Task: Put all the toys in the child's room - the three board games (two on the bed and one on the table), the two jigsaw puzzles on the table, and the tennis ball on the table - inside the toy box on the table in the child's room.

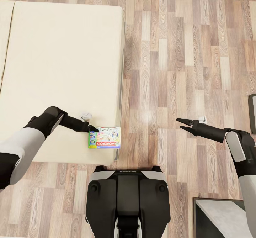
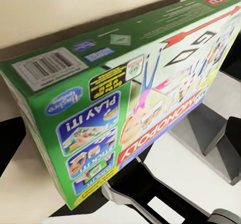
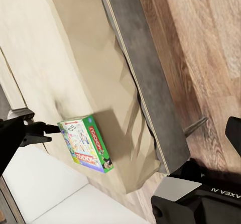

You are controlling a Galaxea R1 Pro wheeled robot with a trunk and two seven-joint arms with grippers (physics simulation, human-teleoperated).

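Observation:
A green Monopoly board game box (image 1: 105, 138) is at the near right corner of the cream bed (image 1: 60, 60). My left gripper (image 1: 93, 128) is open at the box's left edge. In the right wrist view the box (image 3: 88, 143) lies on the mattress and casts a shadow beside it, with the left gripper (image 3: 49, 131) open by its end. Up close in the left wrist view, the box (image 2: 130, 98) shows its printed face and barcode side. My right gripper (image 1: 180, 123) stands open over the wooden floor, holding nothing. The toy box, puzzles and tennis ball are out of view.
The bed's dark frame edge (image 3: 145, 78) runs beside the wooden floor (image 1: 185, 63). A dark piece of furniture (image 1: 252, 113) stands at the right edge, and a grey table corner (image 1: 220, 216) at the bottom right. My base (image 1: 127, 195) is just off the bed's corner.

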